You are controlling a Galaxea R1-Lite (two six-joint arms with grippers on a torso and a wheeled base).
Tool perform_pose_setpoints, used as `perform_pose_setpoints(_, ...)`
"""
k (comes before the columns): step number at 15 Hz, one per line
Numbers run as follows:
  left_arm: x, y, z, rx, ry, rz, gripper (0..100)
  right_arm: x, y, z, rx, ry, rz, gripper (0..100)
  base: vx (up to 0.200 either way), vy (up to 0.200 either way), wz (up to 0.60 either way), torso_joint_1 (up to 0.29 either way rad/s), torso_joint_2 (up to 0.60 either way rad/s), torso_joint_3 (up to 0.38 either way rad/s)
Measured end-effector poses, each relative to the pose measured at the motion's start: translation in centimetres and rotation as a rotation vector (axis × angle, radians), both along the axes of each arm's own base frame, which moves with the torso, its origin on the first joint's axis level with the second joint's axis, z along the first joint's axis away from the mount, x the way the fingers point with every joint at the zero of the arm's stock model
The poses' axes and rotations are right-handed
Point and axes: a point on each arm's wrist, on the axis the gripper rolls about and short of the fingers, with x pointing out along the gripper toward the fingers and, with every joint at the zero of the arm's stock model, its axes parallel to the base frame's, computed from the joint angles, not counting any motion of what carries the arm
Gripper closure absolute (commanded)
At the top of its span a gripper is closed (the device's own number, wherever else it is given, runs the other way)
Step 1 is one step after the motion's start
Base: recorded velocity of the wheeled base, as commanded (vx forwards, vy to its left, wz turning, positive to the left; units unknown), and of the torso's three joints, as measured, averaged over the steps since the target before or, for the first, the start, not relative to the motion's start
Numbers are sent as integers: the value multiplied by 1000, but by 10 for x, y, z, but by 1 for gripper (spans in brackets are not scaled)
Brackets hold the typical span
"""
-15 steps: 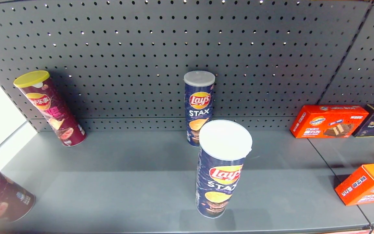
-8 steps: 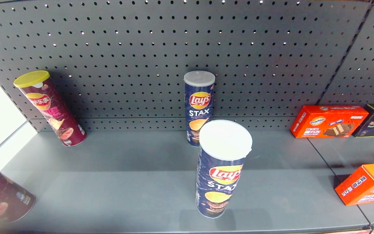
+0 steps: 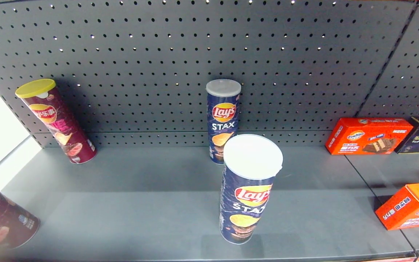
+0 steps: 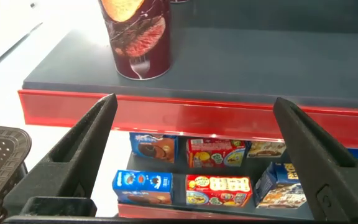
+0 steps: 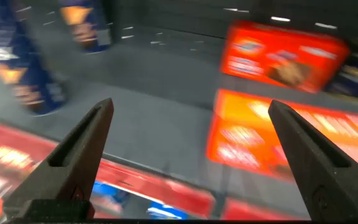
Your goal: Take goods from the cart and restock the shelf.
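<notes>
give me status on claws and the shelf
Left claw open, empty; right claw open, empty. Front blue can and rear blue can upright on shelf. Bare floor between them and maroon can.

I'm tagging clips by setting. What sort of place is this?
Most likely a shop aisle: a shelf with a pegboard back holds chip cans and orange snack boxes, with more boxed goods on the tier below.

Matt perforated metal shelf (image 3: 158,203)

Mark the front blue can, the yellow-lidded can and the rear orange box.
front blue can (image 3: 247,194), head view, label.
yellow-lidded can (image 3: 59,123), head view, body.
rear orange box (image 3: 367,138), head view, printed face.
</notes>
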Motion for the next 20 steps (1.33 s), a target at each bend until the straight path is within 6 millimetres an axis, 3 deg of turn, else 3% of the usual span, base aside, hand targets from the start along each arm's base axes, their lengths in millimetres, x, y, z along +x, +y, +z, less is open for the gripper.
perform_pose_setpoints(4,0,0,0,1,0,0,0,46,18,26,-57,102,211,0,0,0,0,0,0,0)
perform_pose_setpoints(7,0,0,0,1,1,0,0,80,43,32,-84,159,336,0,0,0,0,0,0,0)
perform_pose_setpoints(13,0,0,0,1,1,0,0,133,89,13,-161,336,425,0,0,0,0,0,0,0)
perform_pose_setpoints(20,0,0,0,1,1,-1,0,157,123,-7,-231,417,474,0,0,0,0,0,0,0)
